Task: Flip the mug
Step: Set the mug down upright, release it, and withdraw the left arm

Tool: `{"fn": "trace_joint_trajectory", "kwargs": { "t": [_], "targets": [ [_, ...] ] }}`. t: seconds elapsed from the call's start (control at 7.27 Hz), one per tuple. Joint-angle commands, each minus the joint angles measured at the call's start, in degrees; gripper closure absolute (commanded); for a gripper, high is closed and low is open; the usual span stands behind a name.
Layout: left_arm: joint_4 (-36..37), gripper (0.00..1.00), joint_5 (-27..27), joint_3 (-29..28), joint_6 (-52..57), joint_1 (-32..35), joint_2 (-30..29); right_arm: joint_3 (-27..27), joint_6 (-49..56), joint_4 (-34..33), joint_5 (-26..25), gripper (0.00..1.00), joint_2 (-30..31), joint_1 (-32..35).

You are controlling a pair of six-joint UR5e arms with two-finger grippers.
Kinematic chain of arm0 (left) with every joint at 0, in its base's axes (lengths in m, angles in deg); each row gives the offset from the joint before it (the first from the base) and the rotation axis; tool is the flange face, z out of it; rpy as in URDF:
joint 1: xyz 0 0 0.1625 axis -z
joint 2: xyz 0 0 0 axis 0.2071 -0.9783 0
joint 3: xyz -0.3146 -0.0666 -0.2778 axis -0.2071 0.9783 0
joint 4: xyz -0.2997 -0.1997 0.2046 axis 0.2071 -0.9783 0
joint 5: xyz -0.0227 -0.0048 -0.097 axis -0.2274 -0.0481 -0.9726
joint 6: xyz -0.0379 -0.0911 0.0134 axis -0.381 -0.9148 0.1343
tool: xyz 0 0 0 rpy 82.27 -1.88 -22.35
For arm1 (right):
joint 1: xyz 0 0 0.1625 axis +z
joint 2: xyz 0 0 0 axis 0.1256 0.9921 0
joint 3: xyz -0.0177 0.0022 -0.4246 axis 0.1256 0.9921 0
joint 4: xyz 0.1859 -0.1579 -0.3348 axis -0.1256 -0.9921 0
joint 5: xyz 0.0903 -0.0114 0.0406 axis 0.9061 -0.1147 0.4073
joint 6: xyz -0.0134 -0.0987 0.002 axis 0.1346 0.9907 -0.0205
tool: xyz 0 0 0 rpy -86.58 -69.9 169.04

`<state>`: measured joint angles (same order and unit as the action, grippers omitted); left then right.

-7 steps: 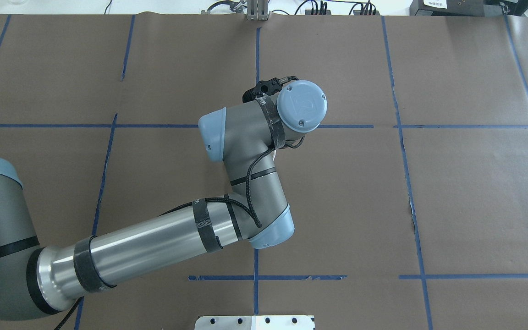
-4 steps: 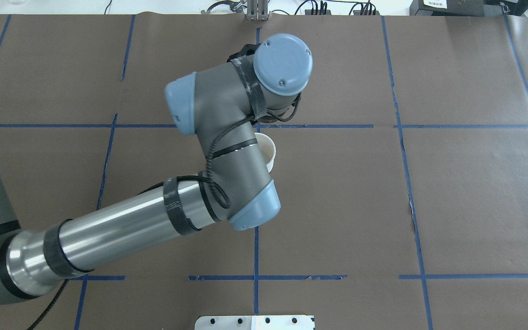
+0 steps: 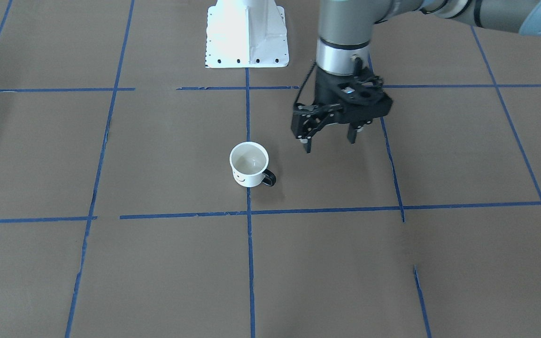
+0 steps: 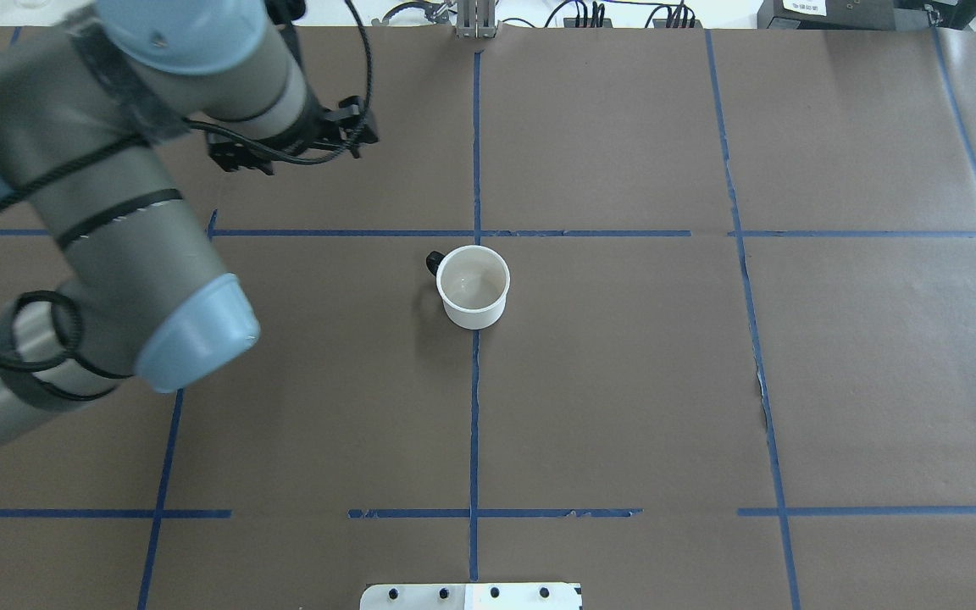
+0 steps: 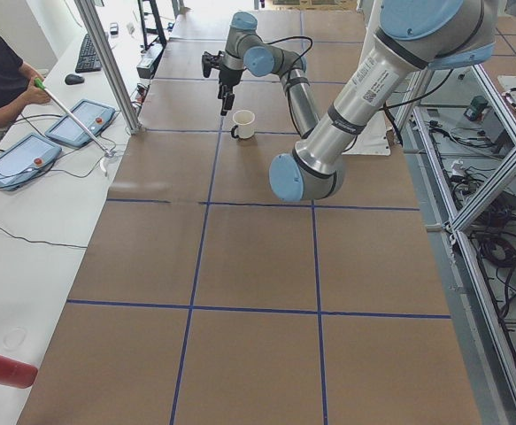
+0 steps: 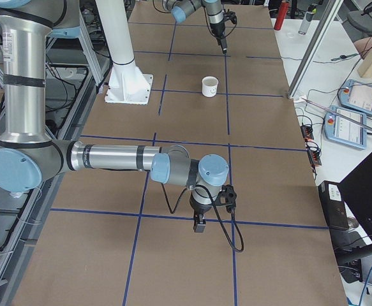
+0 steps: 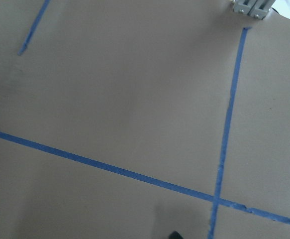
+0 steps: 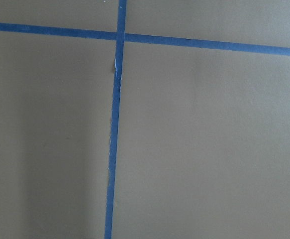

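Note:
The white mug (image 3: 249, 164) stands upright, mouth up, near the table's middle, with its smiley face toward the operators' side and dark handle toward the robot's left. It also shows in the overhead view (image 4: 473, 286) and both side views (image 5: 243, 124) (image 6: 209, 86). My left gripper (image 3: 329, 144) is open and empty, pointing down, raised above the table and apart from the mug on the robot's left side. It also shows in the overhead view (image 4: 297, 144). My right gripper (image 6: 200, 224) shows only in the exterior right view, low over the table far from the mug; I cannot tell whether it is open or shut.
Brown paper with a blue tape grid (image 4: 475, 233) covers the table. The white robot base plate (image 3: 247, 37) stands at the robot's edge. An operator (image 5: 1, 71) and tablets (image 5: 80, 124) are beside the table's far side. A red bottle (image 5: 1, 367) stands near the table's left end.
My left arm has risen from the table's middle and swung to the left and back. The mug, hidden before, now stands uncovered and upright.

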<state>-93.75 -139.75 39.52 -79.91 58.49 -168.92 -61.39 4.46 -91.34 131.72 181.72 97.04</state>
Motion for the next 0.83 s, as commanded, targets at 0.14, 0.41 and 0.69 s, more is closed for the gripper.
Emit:
{"fn": "trace_joint_trajectory", "kwargs": {
  "t": [0.14, 0.41, 0.69],
  "targets": [
    [-0.5, 0.01, -13.6, 10.9, 30.2, 20.4, 19.8, 0.0, 0.0, 0.0, 0.0, 0.00, 0.0, 0.0],
    [-0.5, 0.01, -18.2, 11.1, 50.6, 31.0, 29.1, 0.0, 0.0, 0.0, 0.0, 0.00, 0.0, 0.0],
    [-0.8, 0.01, -26.0, 3.6, 71.7, 44.2, 35.4, 0.0, 0.0, 0.0, 0.0, 0.00, 0.0, 0.0]
  ]
}}
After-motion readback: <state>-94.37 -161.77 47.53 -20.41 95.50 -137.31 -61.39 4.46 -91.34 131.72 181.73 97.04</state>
